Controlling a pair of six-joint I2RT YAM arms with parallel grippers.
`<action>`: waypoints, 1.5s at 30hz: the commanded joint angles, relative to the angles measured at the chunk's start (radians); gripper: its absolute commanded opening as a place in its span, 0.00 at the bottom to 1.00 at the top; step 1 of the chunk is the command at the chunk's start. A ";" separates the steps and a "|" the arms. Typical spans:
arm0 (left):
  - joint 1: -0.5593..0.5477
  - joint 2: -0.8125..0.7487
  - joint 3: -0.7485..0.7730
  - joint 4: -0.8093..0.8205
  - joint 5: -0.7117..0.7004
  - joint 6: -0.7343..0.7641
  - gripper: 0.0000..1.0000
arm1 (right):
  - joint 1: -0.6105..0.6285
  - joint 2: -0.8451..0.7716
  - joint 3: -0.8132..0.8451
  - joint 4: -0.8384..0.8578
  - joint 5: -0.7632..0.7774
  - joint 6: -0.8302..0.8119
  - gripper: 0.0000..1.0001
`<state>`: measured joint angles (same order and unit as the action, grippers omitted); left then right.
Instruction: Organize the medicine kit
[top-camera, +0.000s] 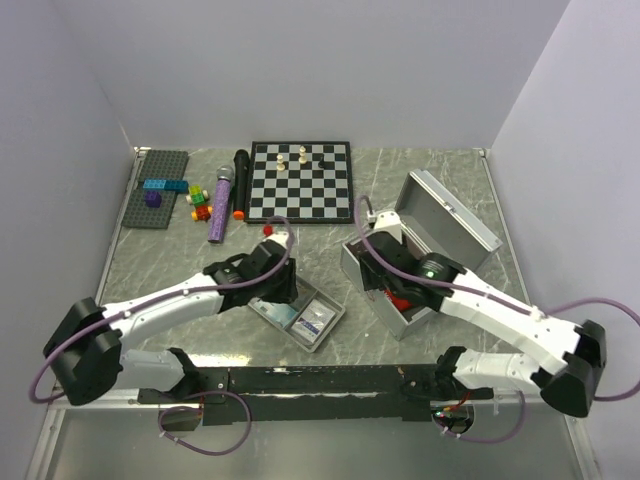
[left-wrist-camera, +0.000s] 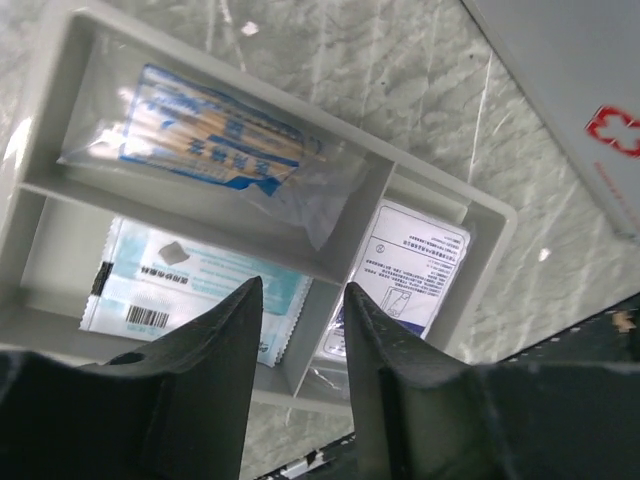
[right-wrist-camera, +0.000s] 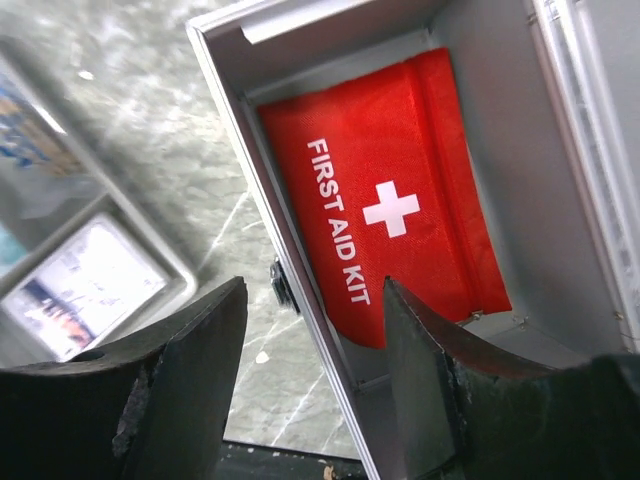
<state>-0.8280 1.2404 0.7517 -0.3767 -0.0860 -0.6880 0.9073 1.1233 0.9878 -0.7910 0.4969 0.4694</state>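
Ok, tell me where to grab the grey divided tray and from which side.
Pinch the short divider wall of the tray from straight above, one finger in each compartment. The tray lies flat and shallow, with thin upright walls; the left gripper hangs open over that wall.

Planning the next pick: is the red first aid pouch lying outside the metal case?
No, the red pouch lies flat inside the open metal case.

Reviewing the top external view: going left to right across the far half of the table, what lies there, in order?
Grey baseplate → loose coloured bricks → purple microphone → black cylinder with an orange end → chessboard → open medicine kit.
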 joint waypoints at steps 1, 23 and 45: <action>-0.075 0.065 0.077 -0.043 -0.112 0.070 0.42 | 0.004 -0.118 0.011 -0.001 -0.026 -0.037 0.64; -0.177 0.263 0.081 -0.027 -0.083 0.087 0.19 | 0.004 -0.249 -0.098 0.039 -0.064 -0.060 0.64; -0.184 -0.067 0.290 -0.442 -0.386 0.044 0.01 | 0.004 -0.008 -0.051 0.116 -0.115 -0.167 0.73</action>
<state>-1.0096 1.1942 0.9771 -0.6807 -0.3569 -0.6365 0.9073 1.0180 0.8963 -0.7105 0.3824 0.3450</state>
